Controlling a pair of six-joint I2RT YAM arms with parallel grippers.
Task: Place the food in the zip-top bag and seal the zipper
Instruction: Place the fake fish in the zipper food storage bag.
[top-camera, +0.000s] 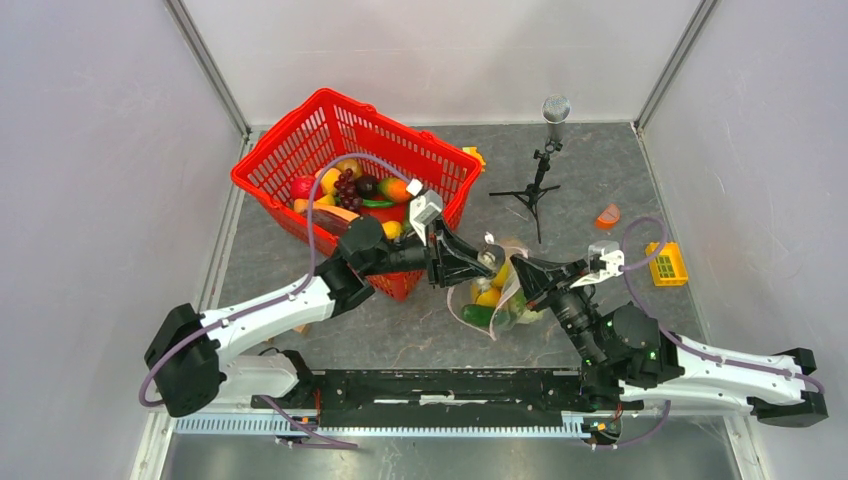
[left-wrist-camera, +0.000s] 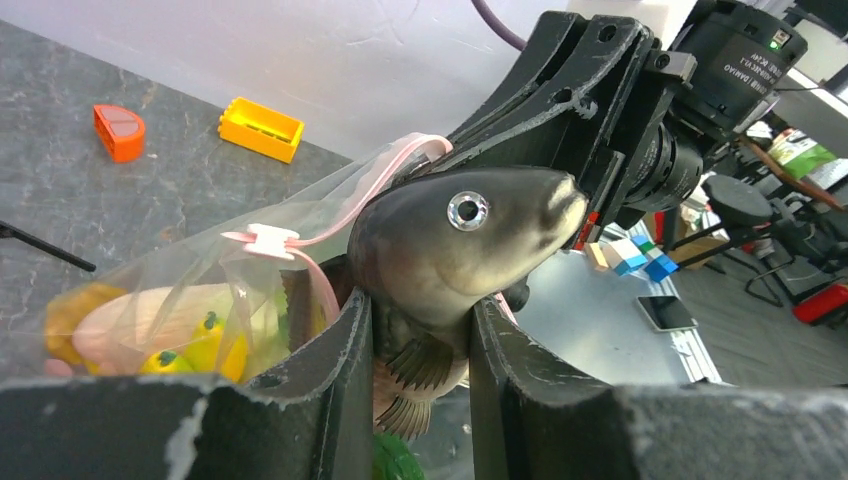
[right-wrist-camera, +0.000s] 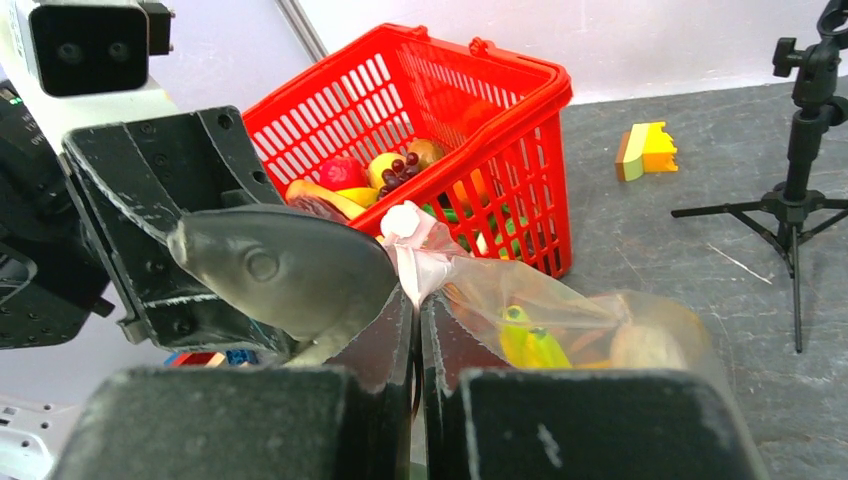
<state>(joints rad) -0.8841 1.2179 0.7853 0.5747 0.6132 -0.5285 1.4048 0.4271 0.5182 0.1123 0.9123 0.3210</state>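
Your left gripper (left-wrist-camera: 420, 320) clamps a grey plastic toy fish (left-wrist-camera: 450, 250) just ahead of your right gripper (right-wrist-camera: 417, 310), which pinches the pale pink zipper strip (left-wrist-camera: 405, 150) of the clear crinkly bag (right-wrist-camera: 600, 310), evidently holding its mouth open.

We see smooth, glossy grey plastic on the toy fish (left-wrist-camera: 460, 250) and clear, crinkly film on the zip-top bag (left-wrist-camera: 190, 290). The left gripper (left-wrist-camera: 418, 315) has matt black fingers (left-wrist-camera: 325, 380) (chipped rough at the edges). The basket (right-wrist-camera: 330, 110) is shiny red plastic; the table (left-wrist-camera: 60, 190) looks matt and stone-veined.
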